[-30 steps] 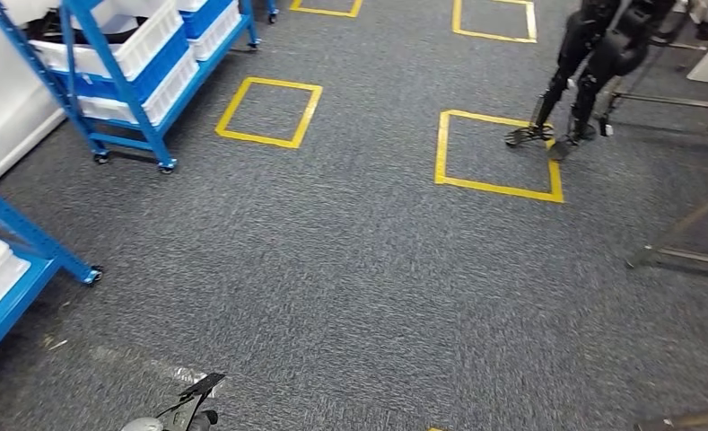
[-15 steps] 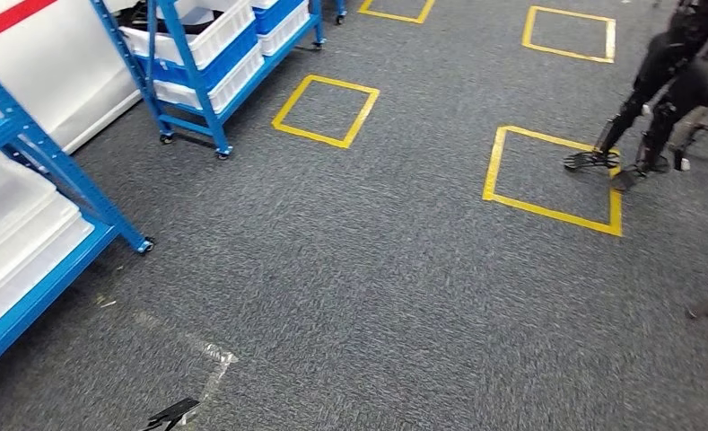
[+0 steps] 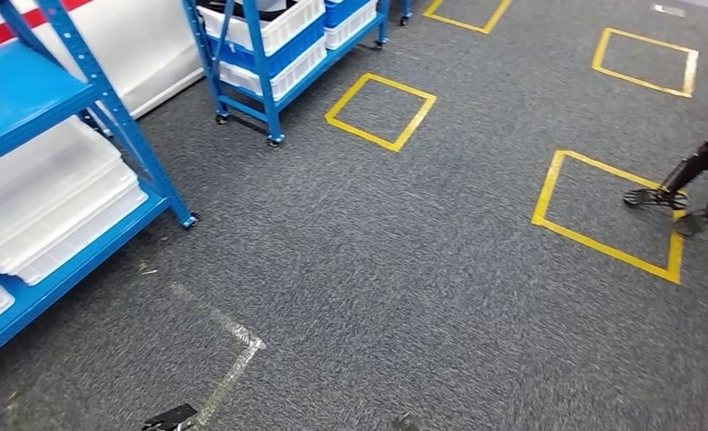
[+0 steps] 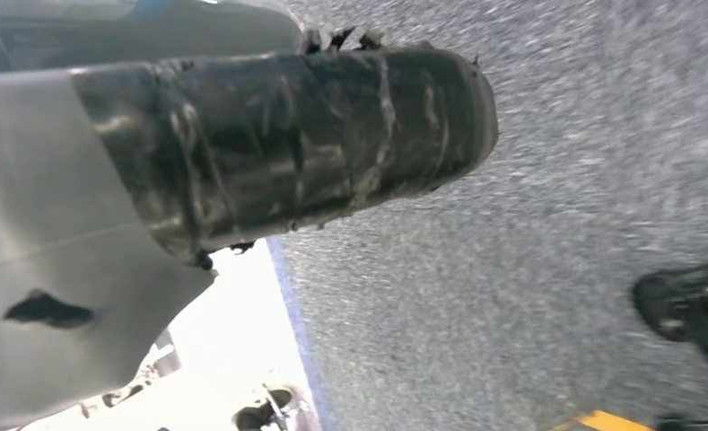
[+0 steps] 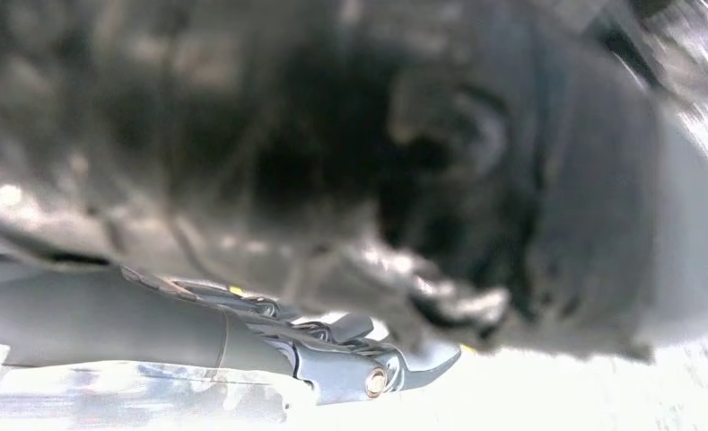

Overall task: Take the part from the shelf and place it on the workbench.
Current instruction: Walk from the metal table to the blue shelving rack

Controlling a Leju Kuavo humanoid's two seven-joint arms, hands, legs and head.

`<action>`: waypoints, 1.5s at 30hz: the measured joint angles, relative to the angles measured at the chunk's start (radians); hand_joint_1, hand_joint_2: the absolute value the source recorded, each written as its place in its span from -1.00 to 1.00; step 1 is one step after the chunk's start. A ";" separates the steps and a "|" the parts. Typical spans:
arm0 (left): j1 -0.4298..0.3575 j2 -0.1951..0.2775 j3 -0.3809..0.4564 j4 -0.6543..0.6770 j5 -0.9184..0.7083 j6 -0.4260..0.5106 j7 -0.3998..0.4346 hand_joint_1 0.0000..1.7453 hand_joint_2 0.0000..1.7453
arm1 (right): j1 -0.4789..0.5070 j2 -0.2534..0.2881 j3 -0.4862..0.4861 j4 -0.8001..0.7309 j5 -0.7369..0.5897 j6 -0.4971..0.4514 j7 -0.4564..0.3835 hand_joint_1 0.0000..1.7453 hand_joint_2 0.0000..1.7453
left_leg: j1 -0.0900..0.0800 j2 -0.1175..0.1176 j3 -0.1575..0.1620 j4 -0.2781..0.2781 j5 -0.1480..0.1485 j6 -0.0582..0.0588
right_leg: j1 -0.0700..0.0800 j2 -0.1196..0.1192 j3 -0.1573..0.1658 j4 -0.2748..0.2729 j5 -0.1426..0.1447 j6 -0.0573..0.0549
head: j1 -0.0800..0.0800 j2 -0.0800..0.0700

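Both hands hang low over carpet (image 3: 404,269); grasp state unclear, wrist views seemingly blurred

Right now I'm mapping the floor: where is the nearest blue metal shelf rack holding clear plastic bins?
In the head view, the blue metal shelf rack stands at the left edge, its caster foot on the grey carpet, nearer than the second blue rack.

Shows a thick grey thumb wrapped in glossy black tape (image 4: 287,144) reaching across from the pale grey smooth cover of the left hand (image 4: 54,269), with nothing visibly held. Behind it lies blurred speckled grey carpet (image 4: 547,251). Includes a thin blue line (image 4: 292,314) edging a bright white patch (image 4: 233,359), and a small piece of yellow floor tape (image 4: 606,420) by a dark shape, too blurred to identify.
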 joint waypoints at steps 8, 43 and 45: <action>0.005 -0.012 -0.082 -0.005 -0.067 0.009 -0.069 -1.00 -1.00 | -0.041 -0.003 -0.025 0.000 0.021 -0.046 0.046 -1.00 -1.00 | 0.005 -0.056 -0.019 0.001 0.013 -0.038 | 0.003 0.038 0.105 -0.251 0.115 -0.032 | -0.003 0.000; -0.100 -0.091 -0.243 -0.021 -0.028 0.078 0.095 -1.00 -1.00 | -0.098 0.025 0.030 -0.016 0.162 0.125 0.185 -1.00 -1.00 | 0.002 0.051 -0.114 0.226 -0.110 -0.048 | 0.004 -0.020 0.079 -0.236 0.129 -0.042 | -0.012 0.000; -0.111 -0.094 -0.243 -0.021 -0.009 0.092 0.106 -1.00 -1.00 | -0.108 0.039 0.045 -0.018 0.177 0.150 0.201 -1.00 -1.00 | 0.002 0.054 -0.126 0.266 -0.112 -0.047 | 0.009 -0.051 0.079 -0.235 0.127 -0.045 | -0.012 0.000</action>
